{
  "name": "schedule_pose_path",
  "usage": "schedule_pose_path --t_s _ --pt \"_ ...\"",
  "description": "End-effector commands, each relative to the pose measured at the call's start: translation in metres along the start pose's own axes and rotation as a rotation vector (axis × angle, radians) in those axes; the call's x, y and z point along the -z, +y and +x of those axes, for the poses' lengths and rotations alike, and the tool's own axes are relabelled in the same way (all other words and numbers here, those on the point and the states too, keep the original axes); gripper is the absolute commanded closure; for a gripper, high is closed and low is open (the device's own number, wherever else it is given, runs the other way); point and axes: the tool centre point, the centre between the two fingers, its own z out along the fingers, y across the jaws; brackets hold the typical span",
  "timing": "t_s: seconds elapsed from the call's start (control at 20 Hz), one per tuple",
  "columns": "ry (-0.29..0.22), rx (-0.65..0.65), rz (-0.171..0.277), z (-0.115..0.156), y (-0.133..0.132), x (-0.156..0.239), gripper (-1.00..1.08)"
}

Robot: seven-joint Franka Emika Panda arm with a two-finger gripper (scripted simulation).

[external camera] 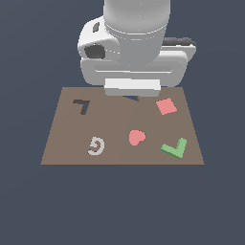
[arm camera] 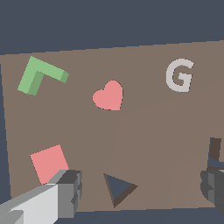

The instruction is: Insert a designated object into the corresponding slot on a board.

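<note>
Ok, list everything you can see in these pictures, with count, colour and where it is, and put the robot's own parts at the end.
board: one, brown, flat on the dark blue-grey ground
green L-shaped block: one, bright green, on the board near its front corner at the exterior view's right
heart: one, pink, on the board beside the green block
square: one, pink, on the board near its far edge at the exterior view's right
letter G: one, pale grey, on the board toward the exterior view's left
L-shaped slot: one, dark cutout, far corner at the exterior view's left
triangular cutout: one, dark, between the fingers in the wrist view
gripper: one, grey and white, open, above the board's far edge
</note>
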Motion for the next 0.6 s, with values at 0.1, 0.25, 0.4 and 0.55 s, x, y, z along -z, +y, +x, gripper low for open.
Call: schedule_pose_path --t_s 0.1,0.25,0.4,0.55 --pt "0.0 -0.002 0.0 0.0 -0.001 0.0 -0.92" --pt "0.001 -0.01 0.0 0.001 -0.004 -0.003 -0.92" --pt "0.002 -0.026 -0.001 0.004 -0.01 -0.007 -0.92" --pt "0.004 -0.049 -0.002 0.008 -0.019 -0.013 -0.92"
